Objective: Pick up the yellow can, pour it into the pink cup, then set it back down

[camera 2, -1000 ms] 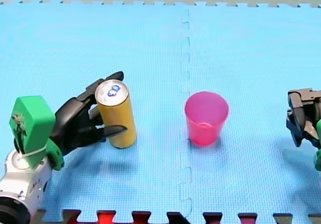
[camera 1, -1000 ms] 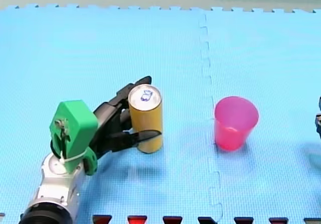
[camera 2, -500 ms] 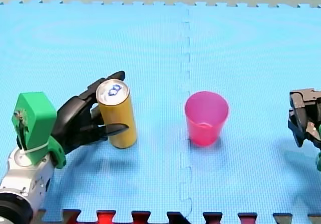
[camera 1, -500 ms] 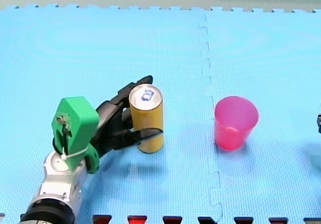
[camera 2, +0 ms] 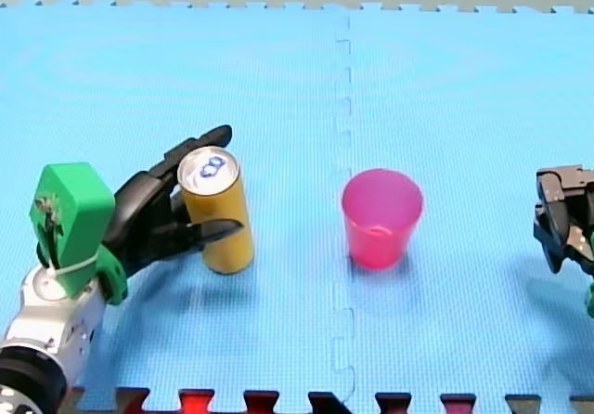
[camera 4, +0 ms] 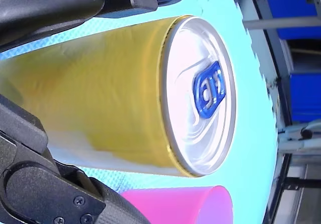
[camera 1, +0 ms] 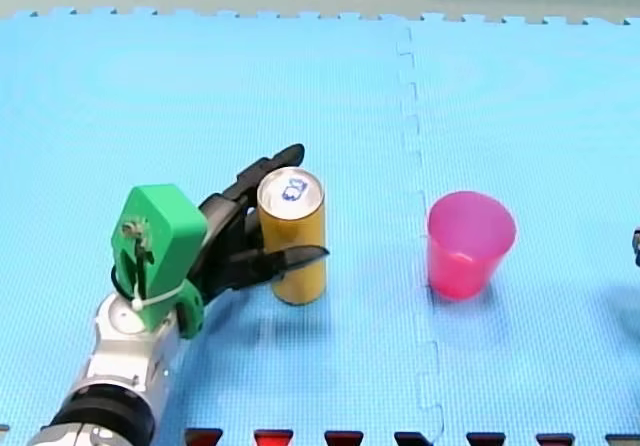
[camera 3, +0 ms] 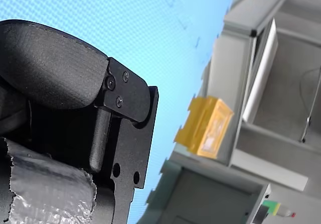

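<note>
A yellow can [camera 1: 293,238] with a silver top and blue tab stands upright on the blue foam mat [camera 1: 320,106], left of centre. My left hand [camera 1: 262,234] wraps it from the left: black fingers [camera 1: 270,166] reach behind it and the thumb [camera 1: 296,257] lies across its front. In the second wrist view the can [camera 4: 115,88] lies between the black fingers [camera 4: 45,194], with the pink cup's rim [camera 4: 185,206] beyond. The pink cup [camera 1: 469,244] stands upright to the right of the can, apart from it. My right hand [camera 2: 566,224] hovers at the right edge, holding nothing.
A seam [camera 1: 415,166] between mat tiles runs front to back between can and cup. Red and black blocks [camera 2: 260,401] line the near edge. The first wrist view has a black finger [camera 3: 60,68] over the mat, with grey cabinets and a yellow box [camera 3: 205,128] beyond.
My left arm has moved only slightly forward and to the right, and the thumb still lies across the can's front. The can has stayed upright in almost the same spot.
</note>
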`<action>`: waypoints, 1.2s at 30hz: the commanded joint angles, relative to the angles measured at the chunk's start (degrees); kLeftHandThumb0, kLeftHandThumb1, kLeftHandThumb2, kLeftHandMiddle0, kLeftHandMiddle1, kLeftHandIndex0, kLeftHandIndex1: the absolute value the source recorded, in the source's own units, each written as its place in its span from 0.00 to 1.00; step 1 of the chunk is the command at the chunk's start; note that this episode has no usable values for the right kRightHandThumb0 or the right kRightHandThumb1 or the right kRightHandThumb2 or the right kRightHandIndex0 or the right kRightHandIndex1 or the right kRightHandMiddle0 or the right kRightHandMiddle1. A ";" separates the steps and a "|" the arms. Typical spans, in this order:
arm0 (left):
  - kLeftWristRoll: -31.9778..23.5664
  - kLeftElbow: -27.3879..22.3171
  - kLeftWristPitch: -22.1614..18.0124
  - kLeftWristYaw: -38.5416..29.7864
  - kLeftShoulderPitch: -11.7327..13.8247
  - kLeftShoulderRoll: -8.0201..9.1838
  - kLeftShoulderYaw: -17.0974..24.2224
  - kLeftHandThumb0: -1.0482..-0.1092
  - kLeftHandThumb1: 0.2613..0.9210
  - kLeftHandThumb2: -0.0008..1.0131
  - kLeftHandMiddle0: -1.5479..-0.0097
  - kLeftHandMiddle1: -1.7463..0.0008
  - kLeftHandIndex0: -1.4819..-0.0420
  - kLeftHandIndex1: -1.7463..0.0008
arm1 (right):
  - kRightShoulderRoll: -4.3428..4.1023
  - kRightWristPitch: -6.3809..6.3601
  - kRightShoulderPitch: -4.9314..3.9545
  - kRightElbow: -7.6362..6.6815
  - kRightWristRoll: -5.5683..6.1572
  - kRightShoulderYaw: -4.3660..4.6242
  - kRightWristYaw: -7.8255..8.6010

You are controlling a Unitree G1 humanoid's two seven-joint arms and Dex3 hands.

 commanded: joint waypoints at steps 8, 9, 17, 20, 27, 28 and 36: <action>0.89 1.34 -0.61 1.04 -1.01 -0.26 0.28 0.40 0.58 0.00 0.90 1.00 0.93 1.00 | -0.07 -0.17 0.54 -0.35 -0.22 0.25 -0.80; 1.01 1.32 -0.60 1.12 -1.00 -0.22 0.27 0.40 0.58 0.00 0.90 1.00 0.93 1.00 | -0.01 -0.15 0.55 -0.39 -0.26 0.29 -0.91; 3.09 1.02 -0.62 3.31 -0.77 0.20 -0.71 0.40 0.59 0.00 0.90 1.00 0.92 1.00 | 0.33 -0.07 0.67 -0.53 -0.66 0.55 -1.78; 4.24 0.92 -0.59 4.11 -0.77 0.52 -1.41 0.35 0.62 0.01 0.89 1.00 0.92 1.00 | 0.43 0.04 0.67 -0.62 -0.84 0.71 -2.16; 5.96 1.08 -0.77 5.36 -0.97 1.07 -2.40 0.30 0.65 0.01 0.77 0.96 0.83 0.98 | 0.69 1.10 0.63 -1.20 -1.04 1.14 -2.95; 6.77 1.11 -1.48 7.02 -0.90 1.15 -2.78 0.31 0.65 0.00 0.70 0.96 0.76 0.98 | 0.73 1.31 0.62 -1.29 -1.00 1.17 -2.97; 5.01 1.01 -0.41 15.70 -0.74 -0.58 -0.16 0.72 0.71 0.01 0.18 0.95 0.24 0.98 | 0.95 2.31 0.79 -2.00 -0.75 1.21 -3.01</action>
